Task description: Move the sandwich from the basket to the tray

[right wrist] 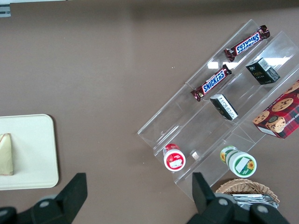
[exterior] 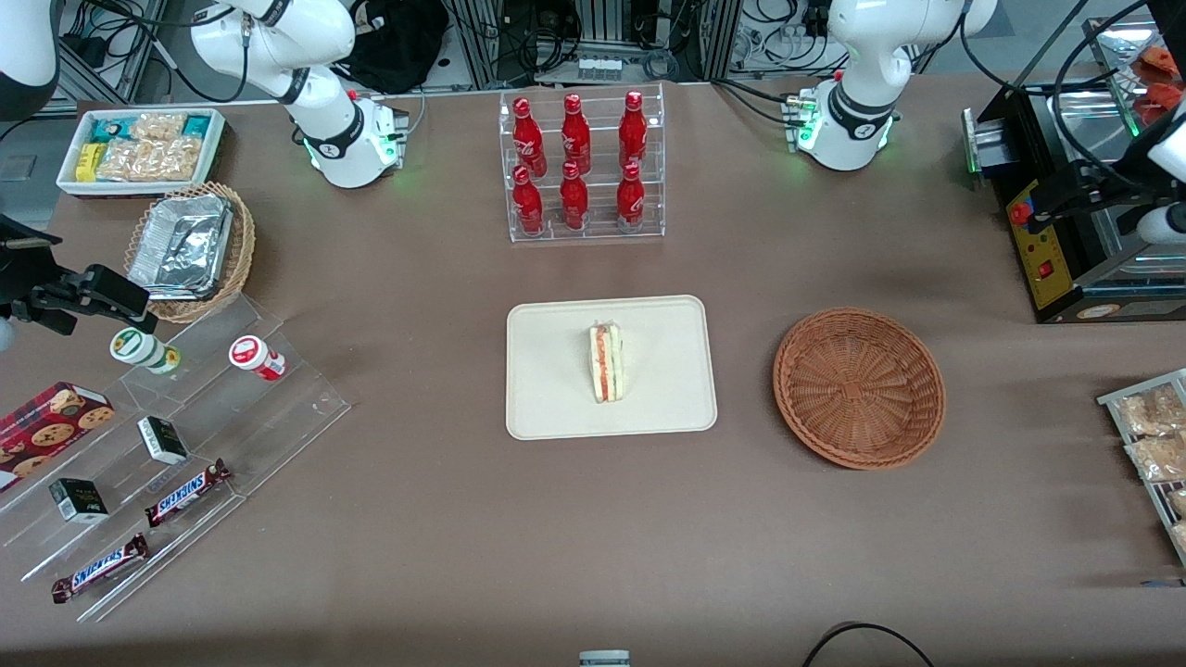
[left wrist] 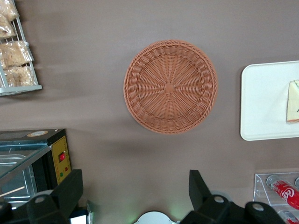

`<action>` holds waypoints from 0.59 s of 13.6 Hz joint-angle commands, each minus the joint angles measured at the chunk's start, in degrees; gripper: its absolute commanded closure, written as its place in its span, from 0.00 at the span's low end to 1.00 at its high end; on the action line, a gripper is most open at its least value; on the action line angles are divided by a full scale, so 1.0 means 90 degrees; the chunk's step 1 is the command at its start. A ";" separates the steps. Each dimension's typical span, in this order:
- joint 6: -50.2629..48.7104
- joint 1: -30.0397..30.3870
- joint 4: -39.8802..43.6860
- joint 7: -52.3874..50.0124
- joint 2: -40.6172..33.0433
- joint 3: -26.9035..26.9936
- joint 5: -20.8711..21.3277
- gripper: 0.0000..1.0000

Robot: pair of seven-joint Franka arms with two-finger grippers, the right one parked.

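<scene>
The sandwich (exterior: pixel 607 363) lies on its side on the cream tray (exterior: pixel 547 408) at the table's middle, cut edge with red and green filling showing. It also shows in the left wrist view (left wrist: pixel 293 107) on the tray (left wrist: pixel 264 100), and in the right wrist view (right wrist: pixel 6 154). The reddish-brown basket (exterior: pixel 859 387) sits empty beside the tray, toward the working arm's end; the left wrist view (left wrist: pixel 170 87) shows its bare inside. My left gripper (exterior: pixel 1066 196) hangs high over the black machine, farther from the front camera than the basket. Its fingers (left wrist: pixel 70 191) stand wide apart and hold nothing.
A clear rack of red bottles (exterior: pixel 584 167) stands farther from the front camera than the tray. A black machine (exterior: pixel 1066 250) and a wire rack of snack bags (exterior: pixel 1154 445) are at the working arm's end. A clear stepped shelf (exterior: pixel 185 445) with candy bars is at the parked arm's end.
</scene>
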 commanded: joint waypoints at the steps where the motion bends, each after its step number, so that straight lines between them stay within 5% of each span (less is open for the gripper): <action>1: -0.0001 -0.0013 0.0587 -0.0107 0.0386 -0.0020 0.0120 0.00; 8: -0.0030 -0.0013 0.0745 -0.0225 0.0621 -0.0157 0.0149 0.00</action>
